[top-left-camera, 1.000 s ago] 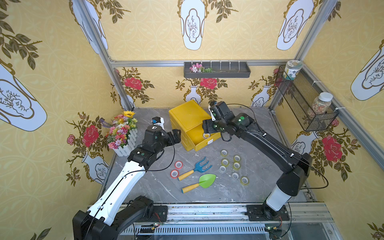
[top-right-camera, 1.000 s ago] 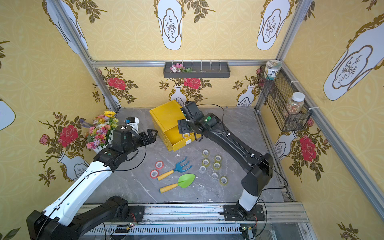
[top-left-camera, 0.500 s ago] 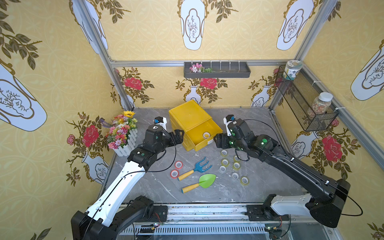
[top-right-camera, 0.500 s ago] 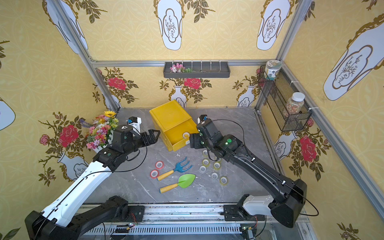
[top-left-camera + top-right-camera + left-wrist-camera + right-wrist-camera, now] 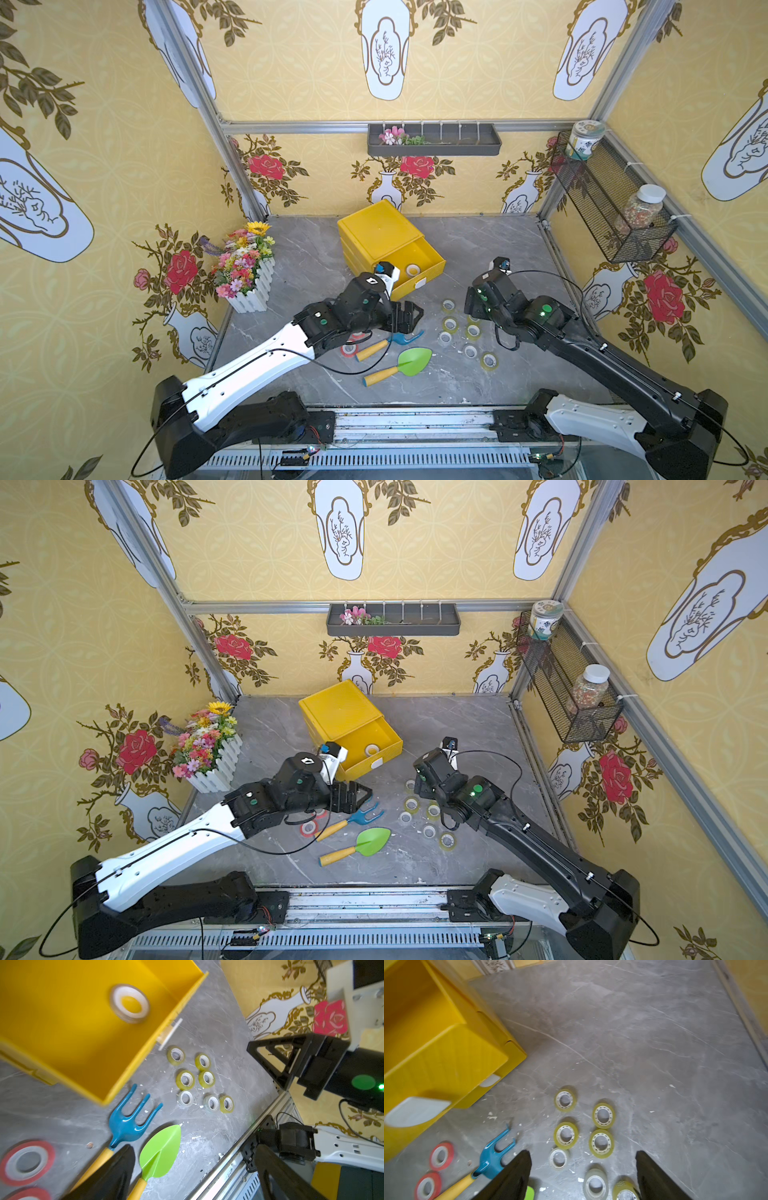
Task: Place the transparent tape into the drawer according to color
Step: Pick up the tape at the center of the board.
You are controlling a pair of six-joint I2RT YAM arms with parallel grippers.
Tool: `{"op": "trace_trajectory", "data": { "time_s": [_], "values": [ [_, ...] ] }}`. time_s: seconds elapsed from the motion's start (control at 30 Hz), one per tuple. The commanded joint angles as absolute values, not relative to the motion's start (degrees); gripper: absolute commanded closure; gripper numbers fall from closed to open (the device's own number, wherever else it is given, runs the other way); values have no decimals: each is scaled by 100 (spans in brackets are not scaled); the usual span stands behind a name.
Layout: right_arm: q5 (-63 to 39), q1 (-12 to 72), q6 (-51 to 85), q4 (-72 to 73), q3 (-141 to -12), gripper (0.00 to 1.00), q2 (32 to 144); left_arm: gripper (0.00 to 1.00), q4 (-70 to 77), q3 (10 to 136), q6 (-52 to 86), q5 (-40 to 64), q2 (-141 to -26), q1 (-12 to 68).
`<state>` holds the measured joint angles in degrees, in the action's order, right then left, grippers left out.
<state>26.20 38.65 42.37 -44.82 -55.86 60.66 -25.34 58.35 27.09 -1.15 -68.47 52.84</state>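
Left tool [image 5: 415, 319] and right tool [image 5: 582, 1153] wide, empty; open table [image 5: 654, 1043] beside tape rolls [image 5: 565, 1135].

A robot test booth, dressed up like a home, was shown by yellow flower wallpaper [image 5: 291, 62], metal bars [image 5: 291, 126], a grey table [image 5: 498, 249] and a metal rail [image 5: 415, 424].

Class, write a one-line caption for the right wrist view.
Open right gripper over yellowish tape rolls beside the open yellow drawer.
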Motion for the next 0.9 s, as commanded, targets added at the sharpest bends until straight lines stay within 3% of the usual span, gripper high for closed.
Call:
{"op": "trace_trajectory", "data": {
  "time_s": [0.0, 0.37, 0.87],
  "values": [
    [2986, 3587, 4651, -4640, -5404, 18, 5914, 6, -2534, 6084, 2293, 262, -7609, 5474],
    [2812, 2801, 4634, -4709, -5111, 18, 5291, 14, -2401, 7248, 1801, 733, -10244, 5715],
    [2594, 2501, 4524, -4702, -4914, 18, 4976, 26, -2788, 8016, 1565, -238, -11601, 5998]
  ]
}}
